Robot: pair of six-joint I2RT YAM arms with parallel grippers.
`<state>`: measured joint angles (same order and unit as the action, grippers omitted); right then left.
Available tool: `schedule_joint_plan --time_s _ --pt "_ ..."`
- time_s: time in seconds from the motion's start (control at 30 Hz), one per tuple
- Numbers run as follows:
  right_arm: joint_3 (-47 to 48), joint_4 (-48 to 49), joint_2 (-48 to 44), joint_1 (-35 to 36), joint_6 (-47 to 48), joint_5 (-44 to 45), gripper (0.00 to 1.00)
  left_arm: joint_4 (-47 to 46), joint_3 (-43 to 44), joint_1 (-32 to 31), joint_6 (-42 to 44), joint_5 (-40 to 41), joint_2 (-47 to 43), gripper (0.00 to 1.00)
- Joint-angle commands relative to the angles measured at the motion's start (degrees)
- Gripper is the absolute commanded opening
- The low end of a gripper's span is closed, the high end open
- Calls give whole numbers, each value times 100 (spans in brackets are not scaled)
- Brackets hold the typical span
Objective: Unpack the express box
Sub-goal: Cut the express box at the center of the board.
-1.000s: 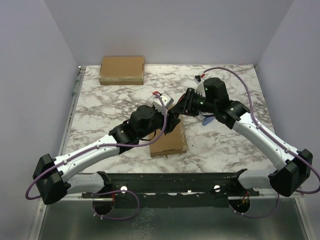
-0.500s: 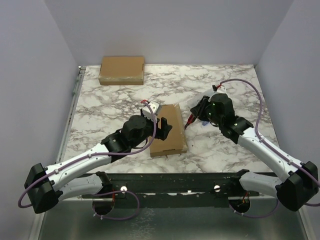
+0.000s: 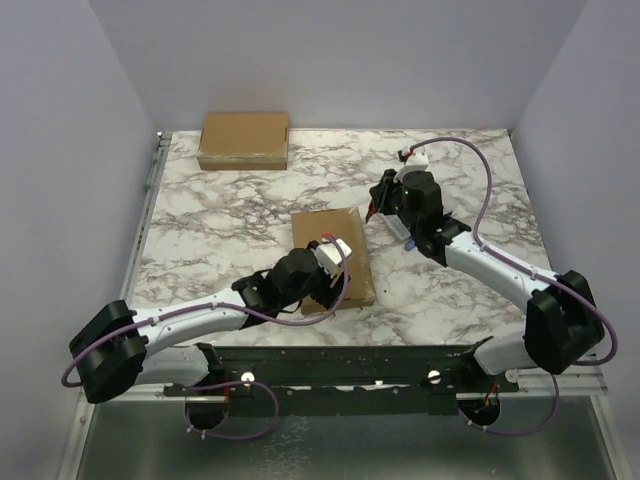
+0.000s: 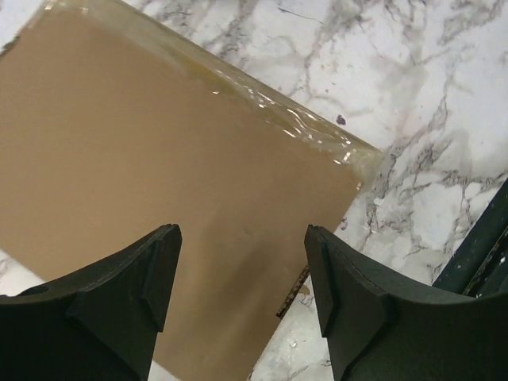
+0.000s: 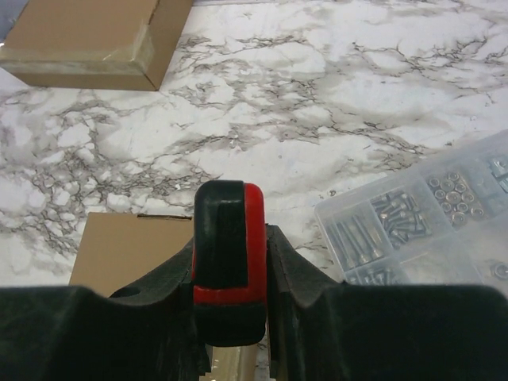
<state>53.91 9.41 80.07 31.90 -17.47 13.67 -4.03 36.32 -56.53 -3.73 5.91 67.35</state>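
The express box [image 3: 326,232] is a flat brown carton taped along one edge, lying mid-table. My left gripper [image 3: 325,276] hovers over its near end. In the left wrist view the left gripper [image 4: 242,242] stands open above the cardboard [image 4: 159,159], with nothing between its fingers. My right gripper [image 3: 384,198] sits just beyond the box's far right corner. The right wrist view shows the right gripper [image 5: 230,236] shut on a red and black tool handle [image 5: 230,262], and the box's far edge [image 5: 131,250] lies below left.
A second brown carton [image 3: 243,140] lies at the back left corner, also seen as the carton [image 5: 87,36]. A clear plastic case of screws [image 5: 421,222] rests on the marble right of the box, partly under my right arm. A black rail [image 3: 350,365] runs along the near edge.
My left gripper opened and drew back from the box's middle toward its near end. My right arm swung right, then toward the back, still holding the tool.
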Motion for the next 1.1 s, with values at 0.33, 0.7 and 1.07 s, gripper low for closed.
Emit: schedule_joint_plan --time_s 0.33,0.7,1.07 --pt "89 1214 604 34 353 205 0 -1930 -614 -641 1293 81 764 69" --pt "100 1218 722 66 344 213 0 -2001 -528 -944 1726 451 1213 69" --pt "151 1155 840 118 366 355 0 -2399 -714 -963 1604 659 1370 67"
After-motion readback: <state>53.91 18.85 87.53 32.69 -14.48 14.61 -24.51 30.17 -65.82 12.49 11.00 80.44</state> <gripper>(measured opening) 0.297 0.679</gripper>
